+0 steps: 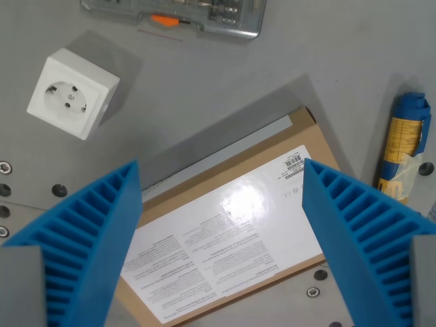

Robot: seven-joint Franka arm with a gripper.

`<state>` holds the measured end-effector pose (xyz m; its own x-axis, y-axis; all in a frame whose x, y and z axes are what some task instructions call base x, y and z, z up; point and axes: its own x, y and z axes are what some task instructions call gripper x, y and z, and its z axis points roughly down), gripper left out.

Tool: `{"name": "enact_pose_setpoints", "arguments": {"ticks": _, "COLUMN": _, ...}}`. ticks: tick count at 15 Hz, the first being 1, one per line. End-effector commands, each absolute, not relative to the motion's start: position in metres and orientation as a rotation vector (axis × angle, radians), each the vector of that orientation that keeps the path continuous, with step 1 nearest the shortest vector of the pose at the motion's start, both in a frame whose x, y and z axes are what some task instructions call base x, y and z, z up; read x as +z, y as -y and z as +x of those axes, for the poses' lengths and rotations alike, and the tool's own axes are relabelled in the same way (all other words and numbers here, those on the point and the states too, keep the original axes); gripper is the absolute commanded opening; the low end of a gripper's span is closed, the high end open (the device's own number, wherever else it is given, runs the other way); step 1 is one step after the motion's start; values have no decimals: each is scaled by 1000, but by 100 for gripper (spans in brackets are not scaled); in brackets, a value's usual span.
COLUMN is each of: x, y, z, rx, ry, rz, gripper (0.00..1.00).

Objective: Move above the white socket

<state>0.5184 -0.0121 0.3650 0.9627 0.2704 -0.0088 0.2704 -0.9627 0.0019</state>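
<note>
Grey tabletop [225,82] fills the wrist view, and the white socket [71,92] sits on it toward the upper left, a boxy white cube with a round recessed face showing two pin holes, turned slightly askew. Well apart from it, the gripper [221,174] hangs with its ribbed blue fingers [95,231] spread wide and holding nothing, over a flat brown cardboard box [225,238] with a white printed label. A blue and yellow roll [405,146] lies at the right edge, and a clear plastic case [184,15] along the top.
</note>
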Motion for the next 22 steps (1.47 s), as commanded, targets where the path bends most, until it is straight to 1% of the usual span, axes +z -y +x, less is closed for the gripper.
{"name": "enact_pose_setpoints", "arguments": {"ticks": 1, "x": 367, "y": 12, "z": 518, "rx": -7, "ry": -429, "rz": 3109, "gripper": 100}}
{"name": "enact_pose_setpoints", "arguments": {"ticks": 6, "x": 366, "y": 12, "z": 518, "rx": -6, "ry": -457, "rz": 3105, "gripper": 100}}
{"name": "enact_pose_setpoints", "arguments": {"ticks": 12, "x": 361, "y": 9, "z": 516, "rx": 8, "ry": -569, "rz": 3090, "gripper": 100}}
{"name": "enact_pose_setpoints", "arguments": {"ticks": 17, "x": 352, "y": 3, "z": 513, "rx": 55, "ry": -713, "rz": 3064, "gripper": 100}}
{"name": "enact_pose_setpoints", "arguments": {"ticks": 22, "x": 336, "y": -6, "z": 507, "rx": 122, "ry": -894, "rz": 3018, "gripper": 100}}
